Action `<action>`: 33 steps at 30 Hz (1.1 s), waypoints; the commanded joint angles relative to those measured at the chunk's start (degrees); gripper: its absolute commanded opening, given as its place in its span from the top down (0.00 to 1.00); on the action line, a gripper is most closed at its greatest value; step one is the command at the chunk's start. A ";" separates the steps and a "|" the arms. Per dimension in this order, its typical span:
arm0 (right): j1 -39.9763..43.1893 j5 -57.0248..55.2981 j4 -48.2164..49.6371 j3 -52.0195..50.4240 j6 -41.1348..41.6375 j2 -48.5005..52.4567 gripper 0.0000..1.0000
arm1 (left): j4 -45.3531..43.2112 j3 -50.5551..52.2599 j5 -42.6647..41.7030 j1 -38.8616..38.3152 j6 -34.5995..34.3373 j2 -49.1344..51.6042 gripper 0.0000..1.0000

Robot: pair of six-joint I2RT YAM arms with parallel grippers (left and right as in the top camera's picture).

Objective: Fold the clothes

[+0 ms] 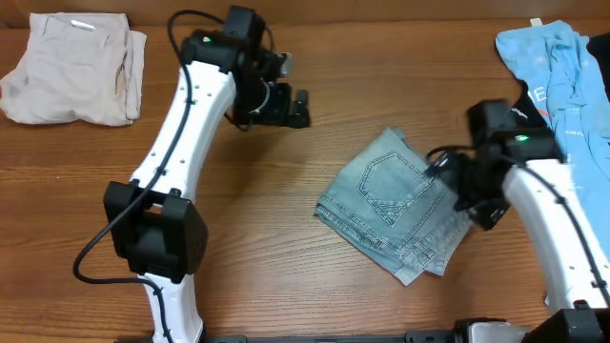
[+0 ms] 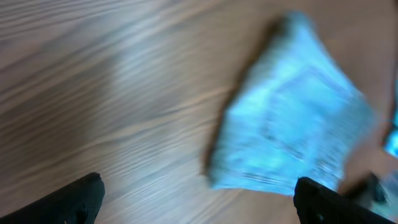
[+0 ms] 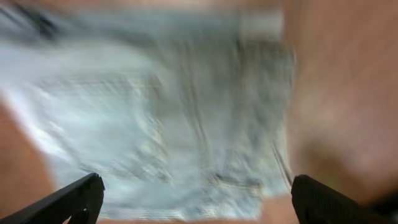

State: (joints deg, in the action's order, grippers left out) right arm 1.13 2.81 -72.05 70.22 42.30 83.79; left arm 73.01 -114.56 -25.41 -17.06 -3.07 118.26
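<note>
White links (image 1: 186, 124) meet black joint housings (image 1: 157, 233), black fingers (image 2: 78, 199) and looping cables (image 1: 91, 252) (green light (image 1: 203, 40) at each wrist).

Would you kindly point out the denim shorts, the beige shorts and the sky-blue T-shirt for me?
denim shorts (image 1: 391, 191): overhead view, on the stitched back pocket.
beige shorts (image 1: 71, 71): overhead view, middle of the folded pile.
sky-blue T-shirt (image 1: 562, 57): overhead view, on its crumpled blue fabric.

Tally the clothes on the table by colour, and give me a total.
Beige folded shorts: 1
Pale-blue washed denim shorts: 1
Sky-blue printed T-shirt: 1
Black garment, partly hidden: 1
Total: 4
</note>
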 commanded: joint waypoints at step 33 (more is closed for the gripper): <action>19.30 6.73 10.27 2.86 -7.63 -0.42 0.00 | -17.90 15.85 -17.49 -14.36 9.81 11.96 0.02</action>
State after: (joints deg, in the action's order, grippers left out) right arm 20.27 9.21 -62.15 71.70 34.92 83.79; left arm 54.83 -99.26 -40.07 -30.02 4.16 129.45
